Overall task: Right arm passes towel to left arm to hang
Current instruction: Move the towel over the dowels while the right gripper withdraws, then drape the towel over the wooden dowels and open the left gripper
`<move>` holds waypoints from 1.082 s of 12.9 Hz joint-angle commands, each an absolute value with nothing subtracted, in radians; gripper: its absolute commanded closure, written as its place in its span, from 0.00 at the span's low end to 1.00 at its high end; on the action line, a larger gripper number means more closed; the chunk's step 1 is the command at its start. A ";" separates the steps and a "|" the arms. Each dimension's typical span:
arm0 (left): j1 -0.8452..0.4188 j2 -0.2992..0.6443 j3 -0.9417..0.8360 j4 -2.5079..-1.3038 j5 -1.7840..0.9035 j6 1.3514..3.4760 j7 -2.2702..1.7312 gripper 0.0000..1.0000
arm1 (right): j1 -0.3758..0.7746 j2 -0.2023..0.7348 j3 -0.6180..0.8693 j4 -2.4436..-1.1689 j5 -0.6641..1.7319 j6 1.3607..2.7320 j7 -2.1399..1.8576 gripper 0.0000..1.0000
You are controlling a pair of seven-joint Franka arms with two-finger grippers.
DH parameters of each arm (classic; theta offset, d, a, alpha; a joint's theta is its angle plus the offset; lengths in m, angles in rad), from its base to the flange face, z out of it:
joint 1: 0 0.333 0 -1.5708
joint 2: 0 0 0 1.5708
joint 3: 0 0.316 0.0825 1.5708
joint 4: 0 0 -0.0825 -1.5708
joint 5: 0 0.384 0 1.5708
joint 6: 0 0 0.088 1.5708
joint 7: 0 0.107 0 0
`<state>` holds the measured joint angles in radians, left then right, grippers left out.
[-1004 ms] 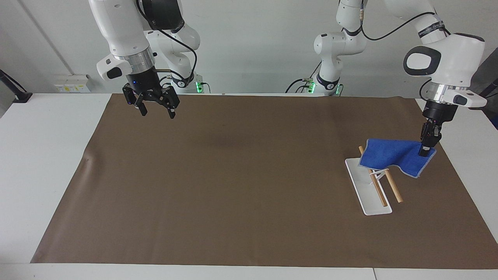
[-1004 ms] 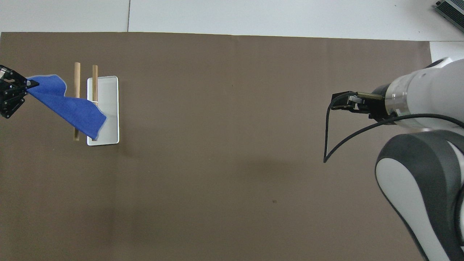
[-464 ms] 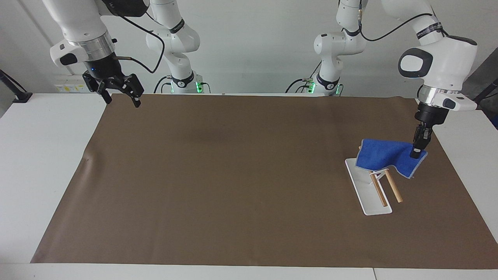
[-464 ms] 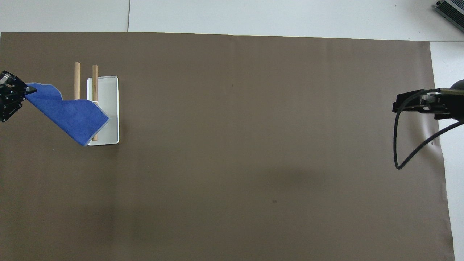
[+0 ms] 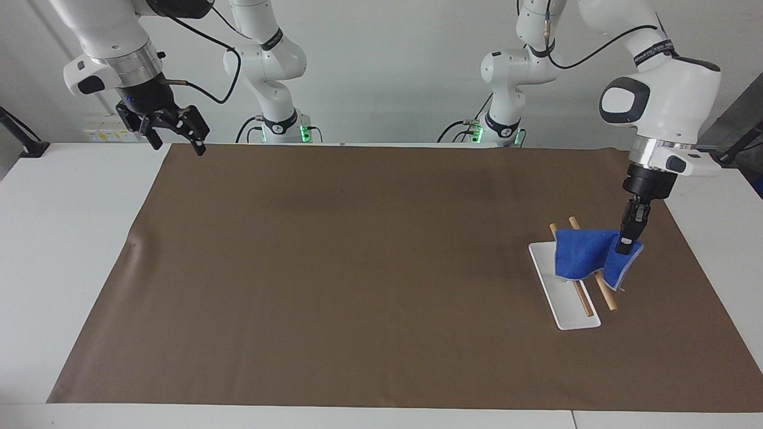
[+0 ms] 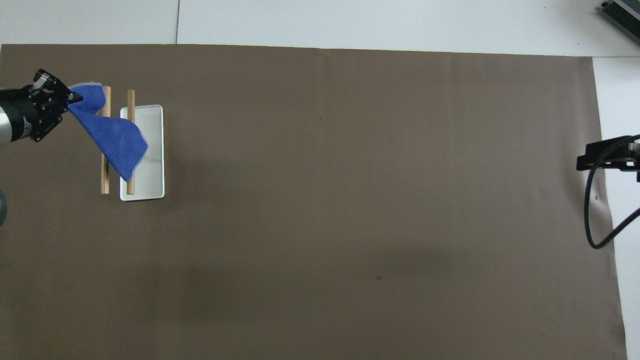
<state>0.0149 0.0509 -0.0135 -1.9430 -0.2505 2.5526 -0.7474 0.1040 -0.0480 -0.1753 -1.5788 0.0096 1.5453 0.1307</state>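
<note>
The right hand [image 5: 173,140] is up in the air at the upper left of the facing view, over the side of the brown mat [image 5: 357,268]. Its two fingers are spread wide and hold nothing, and that arm waits. In the overhead view only a dark bit of it shows at the right edge, with a looping black cable [image 6: 597,210].

The left hand [image 5: 626,245] is at the right of the facing view, pointing down, with its fingers pressed together on one corner of the towel [image 5: 581,255]. The towel is blue with a pale edge. It hangs over the two wooden rods [image 5: 603,293] of the white tray [image 5: 566,313] — one part drapes onto the tray side, and the pinched corner hangs down by the outer rod.

The tray has nothing lying in it but the rod stand; the towel covers part of it.

The overhead view shows what the facing view does not — the towel's long line runs slantwise across both rods, from the pinched corner at the upper left of the frame down to a loose corner over the tray. The rods and the tray run lengthwise away from the robots.
</note>
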 commanded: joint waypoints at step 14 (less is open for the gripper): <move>0.018 0.164 -0.041 -1.904 -0.238 2.640 -0.732 1.00 | 0.063 -0.075 -0.118 -1.618 -0.006 1.549 0.087 0.00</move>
<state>0.0133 0.1601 -0.0478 -1.8967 -0.2505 2.6369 -0.7450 0.0614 -0.0578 -0.1225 -1.6071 0.0096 1.5468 0.1077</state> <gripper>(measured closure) 0.978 0.000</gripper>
